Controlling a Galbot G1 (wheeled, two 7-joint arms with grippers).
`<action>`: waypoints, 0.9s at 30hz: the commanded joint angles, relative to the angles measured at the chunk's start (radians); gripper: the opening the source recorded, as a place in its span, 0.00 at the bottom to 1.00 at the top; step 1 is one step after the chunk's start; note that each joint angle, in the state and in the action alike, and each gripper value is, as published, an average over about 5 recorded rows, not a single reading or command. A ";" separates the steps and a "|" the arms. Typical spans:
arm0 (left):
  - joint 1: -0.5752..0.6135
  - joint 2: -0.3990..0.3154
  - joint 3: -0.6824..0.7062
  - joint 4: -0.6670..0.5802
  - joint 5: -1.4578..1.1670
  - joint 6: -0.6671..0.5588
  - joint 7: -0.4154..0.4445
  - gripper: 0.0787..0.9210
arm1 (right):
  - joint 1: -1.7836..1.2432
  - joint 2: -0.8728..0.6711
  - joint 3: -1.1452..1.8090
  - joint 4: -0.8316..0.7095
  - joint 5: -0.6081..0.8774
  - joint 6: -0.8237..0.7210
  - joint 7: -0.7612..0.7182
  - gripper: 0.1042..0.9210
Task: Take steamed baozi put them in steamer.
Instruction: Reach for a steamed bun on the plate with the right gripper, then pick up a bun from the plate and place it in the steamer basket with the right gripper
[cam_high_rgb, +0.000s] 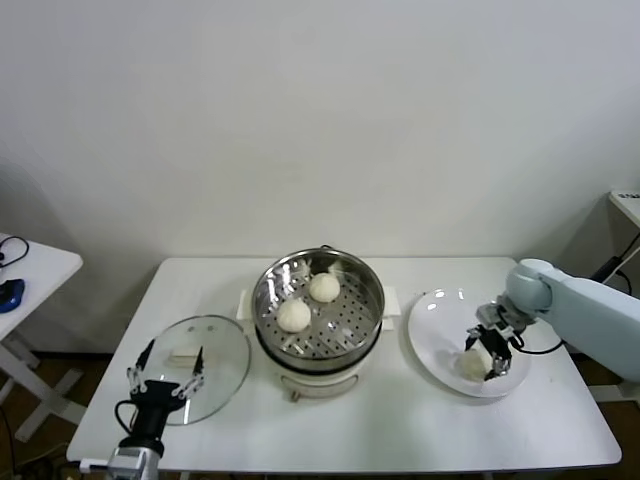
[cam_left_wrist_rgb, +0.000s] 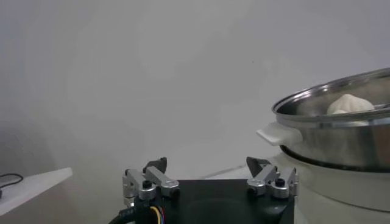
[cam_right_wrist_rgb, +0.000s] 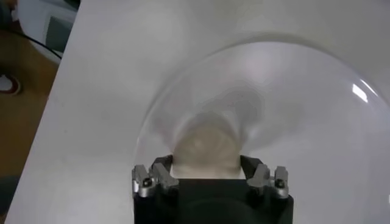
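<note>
R gripper (cam_high_rgb: 487, 352) down on white plate (cam_high_rgb: 432, 345), jaws straddling baozi (cam_high_rgb: 473, 363), pads look touching, grip unsure; steamer (cam_high_rgb: 317, 305) lies to its left; L gripper (cam_high_rgb: 166, 378) idle, wide open

The right end effector (cam_right_wrist_rgb: 207, 173) covers the right side of a blurred baozi (cam_right_wrist_rgb: 207, 146) on the white plate (cam_high_rgb: 435, 345) by the desk's right edge. In the left wrist view, the steamer (cam_left_wrist_rgb: 341, 131) is cut off by the frame, its rim hiding most of one bun (cam_left_wrist_rgb: 350, 103).
</note>
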 joint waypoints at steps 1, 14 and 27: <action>0.002 -0.001 0.001 -0.002 0.001 0.000 0.000 0.88 | -0.005 0.002 0.006 -0.003 -0.006 0.003 -0.001 0.76; 0.007 -0.003 0.002 -0.007 0.004 -0.001 0.000 0.88 | 0.135 0.003 -0.058 0.039 0.076 0.010 -0.007 0.72; 0.008 -0.001 0.005 -0.016 0.007 0.016 -0.007 0.88 | 0.784 0.140 -0.419 0.168 0.228 0.255 -0.047 0.71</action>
